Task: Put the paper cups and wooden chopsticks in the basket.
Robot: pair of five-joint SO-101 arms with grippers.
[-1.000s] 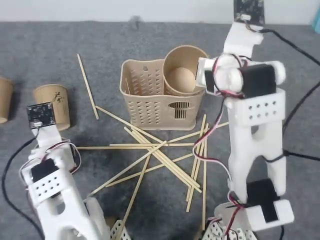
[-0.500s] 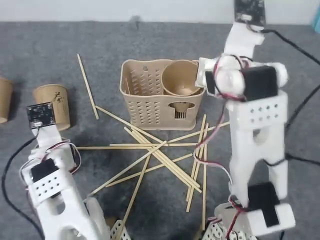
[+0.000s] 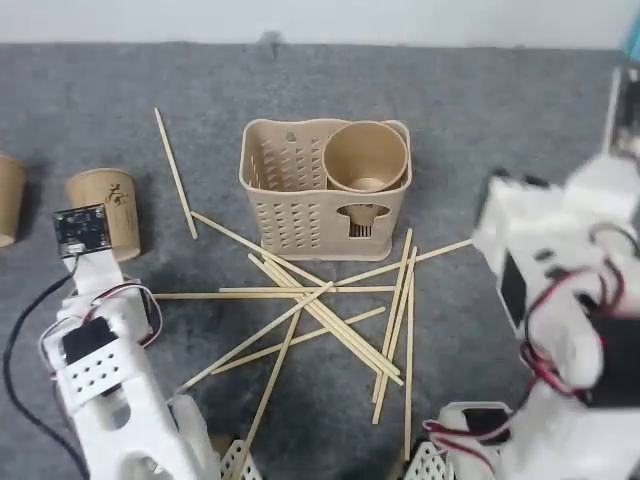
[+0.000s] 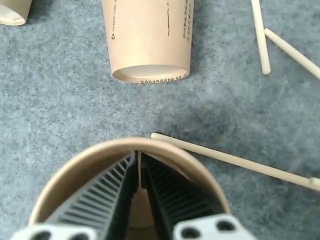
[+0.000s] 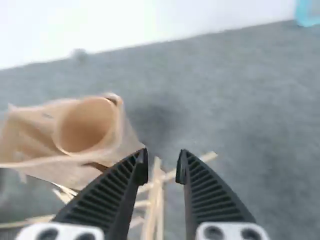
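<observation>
**Basket**: beige plastic, rectangular, with slotted walls and a cut-out handle. It stands upright in the middle of the counter, toward the far edge. The counter has a grey, carpet-like surface.

**Basket cup**: plain tan paper with a rolled rim. It sits mouth up in the right end of the basket, and its rim is level with the basket's.

**Left cup**: tan paper with dark print on its side. It is near the counter's left edge, well apart from the basket. In the left wrist view its narrow base faces the camera.

**Edge cup**: the same tan paper, cut off by the counter's left edge, just beside the left cup.

**Held cup**: tan paper. Its round mouth rings the left hand. The fingers are pressed together on its rim, with a thin tan sliver showing between them.

**Chopsticks**: pale, slim wooden sticks. They lie flat and crossed in a loose heap in front of the basket, spreading toward the near edge. Several on the right lie almost parallel.

**Single chopstick**: lies alone, slanted, between the left cup and the basket. It touches neither.

**Right hand**: the ribbed black fingers are slightly spread with nothing between them. It is raised over the right side of the counter, apart from the basket.
</observation>
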